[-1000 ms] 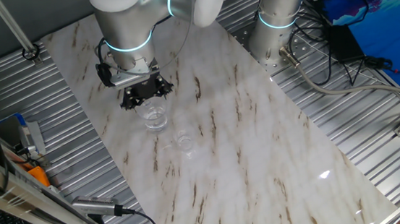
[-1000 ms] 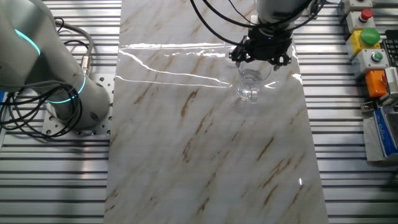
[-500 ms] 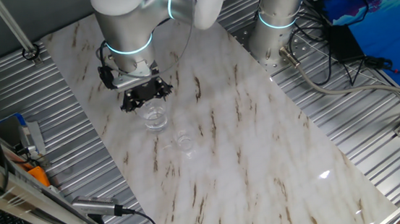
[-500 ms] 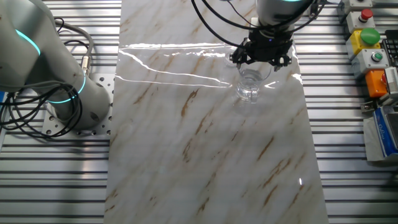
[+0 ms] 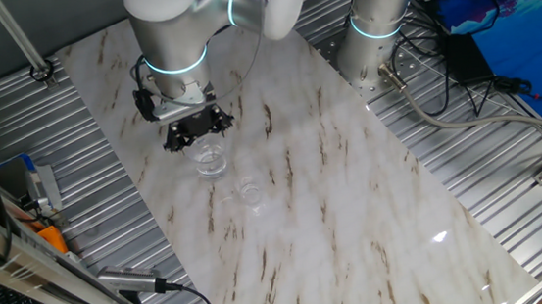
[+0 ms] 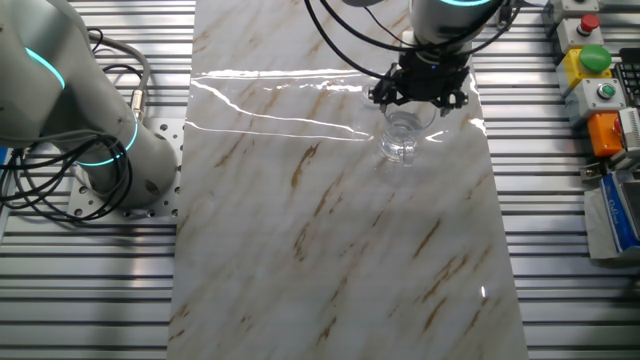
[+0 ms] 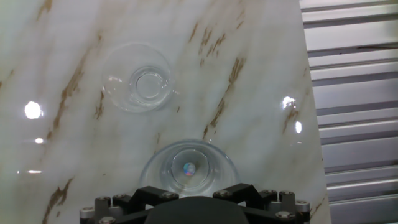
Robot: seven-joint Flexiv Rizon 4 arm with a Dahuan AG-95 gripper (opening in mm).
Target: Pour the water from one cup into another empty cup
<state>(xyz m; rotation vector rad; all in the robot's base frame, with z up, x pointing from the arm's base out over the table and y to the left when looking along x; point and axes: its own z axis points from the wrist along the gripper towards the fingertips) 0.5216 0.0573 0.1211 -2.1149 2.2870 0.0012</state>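
Note:
The larger clear tumbler [image 5: 211,159] stands upright on the marble table near its far left part. It also shows in the other fixed view [image 6: 402,135] and at the bottom of the hand view [image 7: 188,169], with a faint glint of water inside. The smaller clear cup [image 5: 250,191] stands upright a short way from it, and the hand view [image 7: 138,85] looks down into it. I cannot make it out in the other fixed view. My gripper [image 5: 197,131] hangs just above and behind the tumbler's rim [image 6: 420,92], jaws spread and holding nothing.
The marble tabletop [image 5: 353,194] is flanked by ribbed metal decking [image 5: 507,151]. A second arm's base [image 5: 373,25] stands at the far right. A button box [image 6: 590,60] and tools lie beside the table edge.
Almost nothing. The gripper has shifted very slightly above the tumbler. Both cups stand where they were.

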